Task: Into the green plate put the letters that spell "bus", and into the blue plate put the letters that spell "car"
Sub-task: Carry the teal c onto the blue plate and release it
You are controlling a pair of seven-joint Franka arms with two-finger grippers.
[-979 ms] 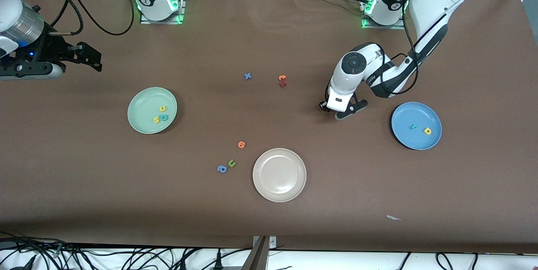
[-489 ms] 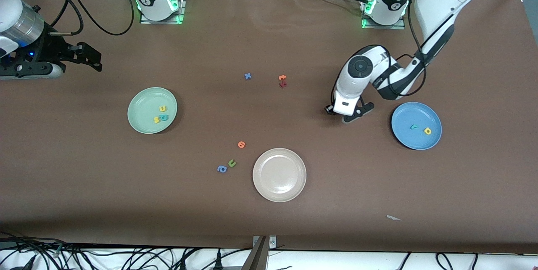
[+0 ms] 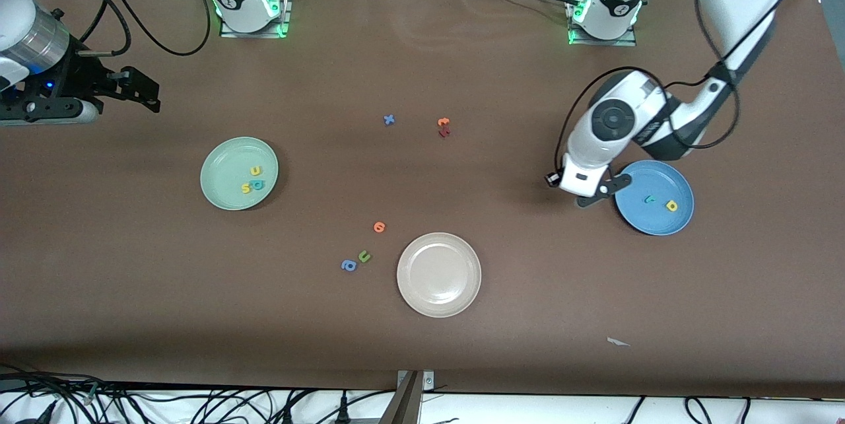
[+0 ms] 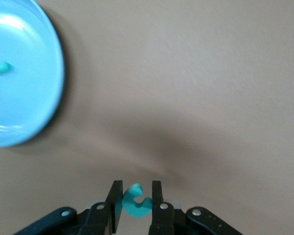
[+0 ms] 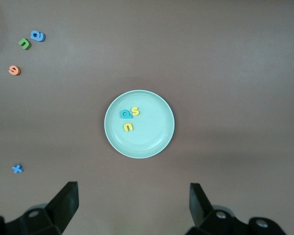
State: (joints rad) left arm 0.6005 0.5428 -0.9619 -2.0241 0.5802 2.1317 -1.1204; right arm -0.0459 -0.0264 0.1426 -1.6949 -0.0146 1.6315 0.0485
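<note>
Left pincer (image 4: 136, 201) clamped on teal c (image 4: 135, 200), airborne beside the blue plate (image 3: 667, 220) (r and yellow a inside). Right pincer (image 5: 132, 200) spread apart, waiting over table (image 3: 132, 265).

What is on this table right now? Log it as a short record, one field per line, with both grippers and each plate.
left gripper: shut on the teal c, over the table beside the blue plate's rim
right gripper: open, empty, waits high over the green plate
green plate: holds teal b, yellow u, yellow s
blue plate: holds teal r, yellow a
beige plate: nothing on it
loose letters: several on the table between the plates
</note>
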